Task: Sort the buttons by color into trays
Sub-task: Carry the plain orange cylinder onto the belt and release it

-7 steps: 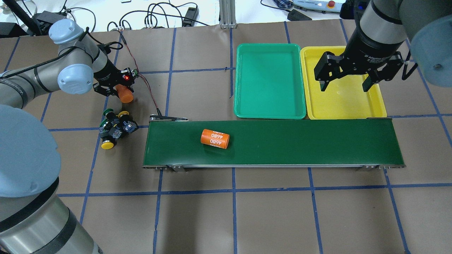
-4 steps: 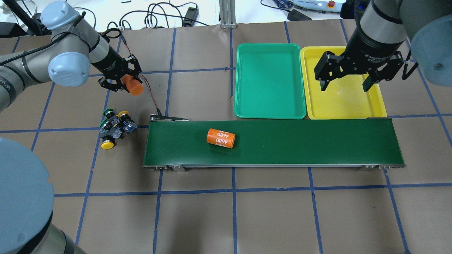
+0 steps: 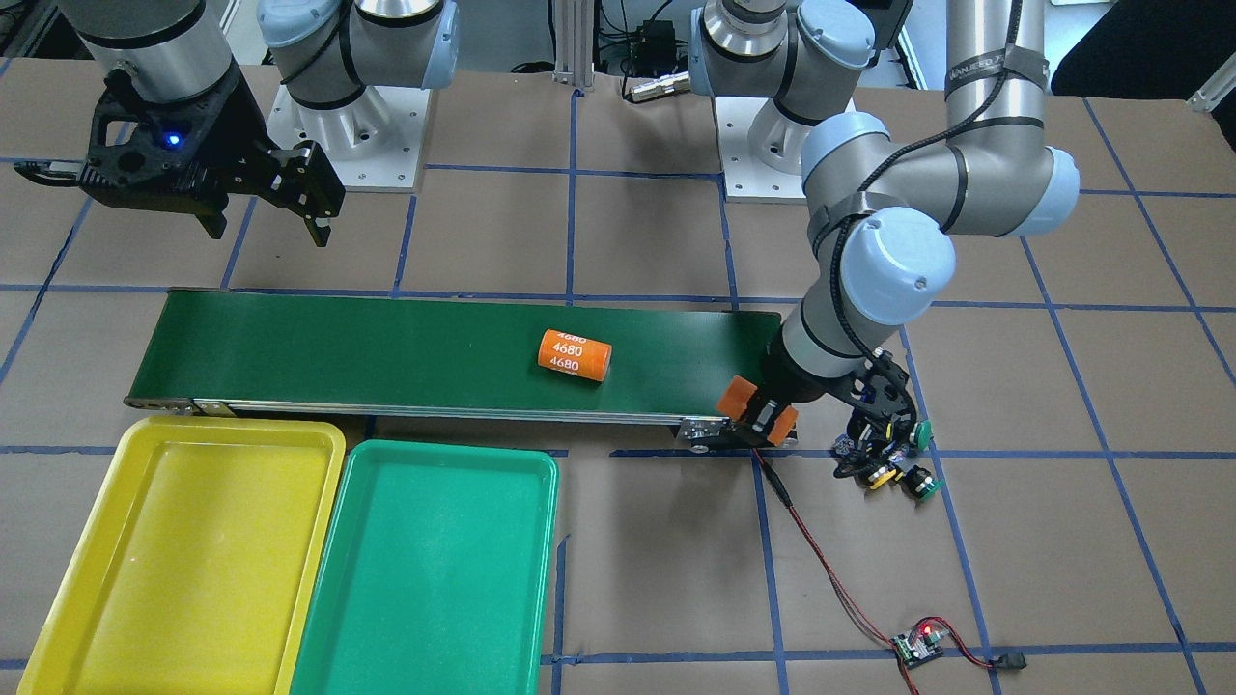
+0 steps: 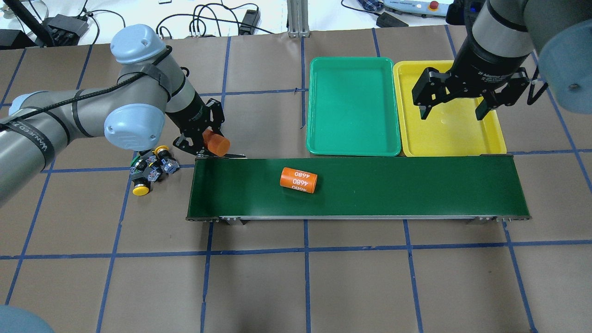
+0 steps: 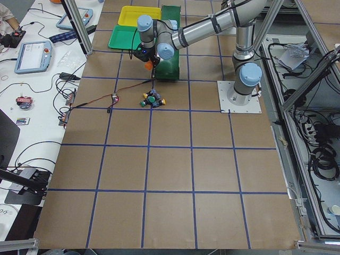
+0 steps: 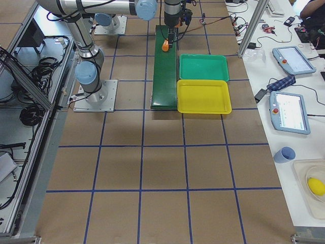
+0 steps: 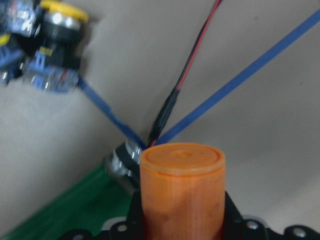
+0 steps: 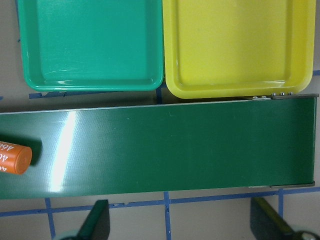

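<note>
Several buttons [image 4: 150, 169] with yellow and green caps lie in a tight cluster on the table left of the conveyor; they also show in the front view [image 3: 884, 454] and the left wrist view [image 7: 45, 45]. My left gripper [image 4: 203, 141] is shut on a plain orange cylinder [image 4: 217, 144] and holds it just above the conveyor's left end, right of the buttons. My right gripper [image 4: 452, 111] is open and empty, hovering high over the conveyor's right half. The green tray [image 4: 354, 106] beside it holds nothing.
A long dark-green conveyor belt [image 4: 393, 185] runs in front of both trays. An orange cylinder printed "4680" [image 4: 298, 180] lies on its left half. A red-black wire [image 3: 821, 560] runs from the conveyor's end to a small circuit board [image 3: 917, 645].
My left arm has carried the plain orange cylinder right and nearer, to the conveyor's left end. The "4680" cylinder has moved right along the belt. My right gripper has not moved.
</note>
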Tool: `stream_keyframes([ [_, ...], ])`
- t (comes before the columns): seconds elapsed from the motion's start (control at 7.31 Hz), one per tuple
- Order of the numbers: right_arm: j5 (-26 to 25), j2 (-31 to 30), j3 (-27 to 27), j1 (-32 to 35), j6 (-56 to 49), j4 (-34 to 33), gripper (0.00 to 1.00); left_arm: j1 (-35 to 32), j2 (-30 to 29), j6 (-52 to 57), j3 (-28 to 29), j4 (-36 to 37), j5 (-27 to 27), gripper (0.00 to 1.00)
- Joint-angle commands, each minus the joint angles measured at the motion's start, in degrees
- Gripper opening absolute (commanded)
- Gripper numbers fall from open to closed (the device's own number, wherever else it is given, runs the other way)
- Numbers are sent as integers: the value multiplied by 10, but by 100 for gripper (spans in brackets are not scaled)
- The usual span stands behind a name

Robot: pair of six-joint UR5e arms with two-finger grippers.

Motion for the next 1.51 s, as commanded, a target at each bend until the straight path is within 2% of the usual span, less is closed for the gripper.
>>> stream_keyframes([
  [0.0, 0, 0, 1, 0, 0, 3, 100, -58, 21, -125, -40, -6, 3, 5],
  [0.27, 0, 0, 1, 0, 0, 0, 100, -62, 31, -143, -63, -7, 3, 14],
  [0.41, 0, 0, 1, 0, 1, -1, 100, -62, 32, -144, -64, -8, 4, 23],
  [0.55, 0, 0, 1, 0, 0, -1, 100, -61, 27, -142, -64, -7, 10, 47],
  [0.68, 0, 0, 1, 0, 0, -1, 100, -61, 13, -144, -64, -5, 55, 73],
  [0.82, 0, 0, 1, 0, 0, -2, 100, -61, 24, -135, -64, -7, 64, 96],
  [0.96, 2, 0, 1, 0, 4, -2, 100, -57, 25, -129, -57, -7, 56, 100],
  [1.09, 0, 0, 1, 0, 4, -1, 100, -50, 28, -121, -43, -27, 56, 100],
  [1.37, 1, 0, 1, 0, 4, -2, 100, -30, 36, -12, 25, -119, 57, 100],
])
